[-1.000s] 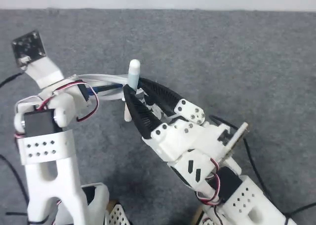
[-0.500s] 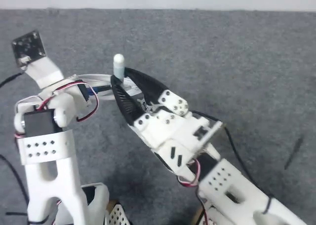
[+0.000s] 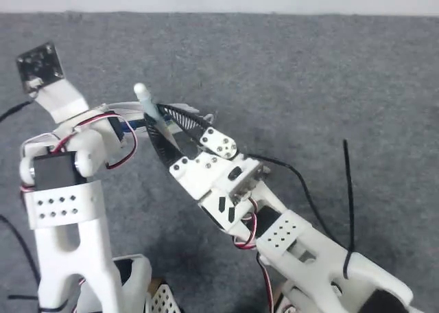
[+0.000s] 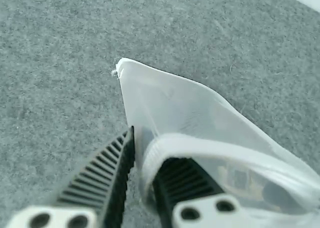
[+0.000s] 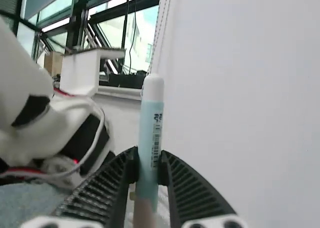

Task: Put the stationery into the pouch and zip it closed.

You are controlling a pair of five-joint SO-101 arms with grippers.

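A translucent white pouch point(image 4: 190, 113) hangs above the grey mat, and my left gripper point(image 4: 137, 138) is shut on its rim. In the high view the pouch point(image 3: 120, 109) shows as a pale band beside the left arm point(image 3: 68, 176). A light-blue pen with a white cap point(image 3: 146, 104) stands tilted just above that band, and my right gripper point(image 3: 167, 131) is shut on its lower part. From the right wrist the pen point(image 5: 150, 128) rises upright between the black ribbed fingers point(image 5: 117, 180). Something dark lies inside the pouch, seen through its wall.
A grey felt mat point(image 3: 309, 73) covers the table, with open room to the back and right. A thin black cable point(image 3: 348, 176) arcs over the right arm. The two arms' bases stand close together at the front edge.
The right arm has swung left with the pen, bringing it over the pouch held by the left arm. The pen now tilts to the left. The left arm has kept still.
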